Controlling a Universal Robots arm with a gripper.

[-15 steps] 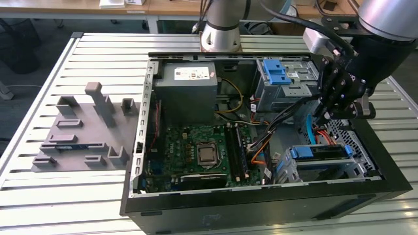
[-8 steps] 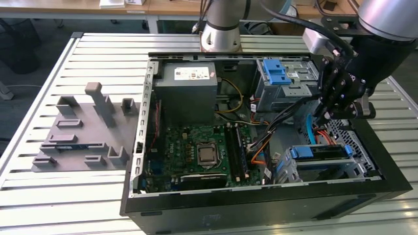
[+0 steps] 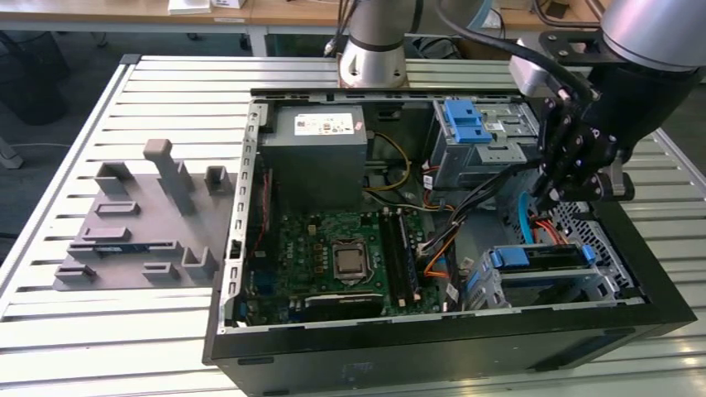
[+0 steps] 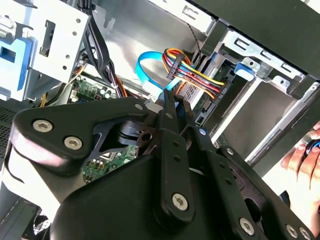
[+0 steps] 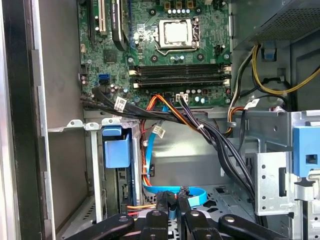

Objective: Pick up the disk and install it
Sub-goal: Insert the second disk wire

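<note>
- The disk [image 3: 535, 258] sits on edge in the lower drive cage [image 3: 601, 285], at about four o'clock inside the open computer case [image 3: 441, 351] in the exterior view. Its blue plastic rail faces up, level with the cage's rim.
- In the first wrist view, the disk's blue rail end [image 5: 117, 152] shows between the cage's thin metal walls.
- The gripper [image 3: 548, 197] hangs above the case at about three o'clock, pointing down, just above the cage and apart from the disk.
- In both wrist views the black fingers [image 5: 166, 201] stand narrow, nearly together [image 4: 172, 100], and nothing is seen between them.
- The arm's grey base [image 3: 375, 58] stands at twelve o'clock, behind the case.
- A flat blue data cable [image 5: 192, 194] and a bundle of red, yellow and orange wires [image 4: 197, 70] lie just beyond the fingertips.
- The grey power supply box [image 3: 320, 157] at eleven o'clock carries a white sticker; its print is too small to tell.
- The green motherboard [image 3: 320, 256] with a square silver processor socket lies at seven o'clock.
- A grey moulded fixture [image 3: 138, 223] rests on the ribbed metal table [image 3: 111, 331] at nine o'clock.
- A person's hand [image 4: 305, 157] shows in the second wrist view, outside the case.
</note>
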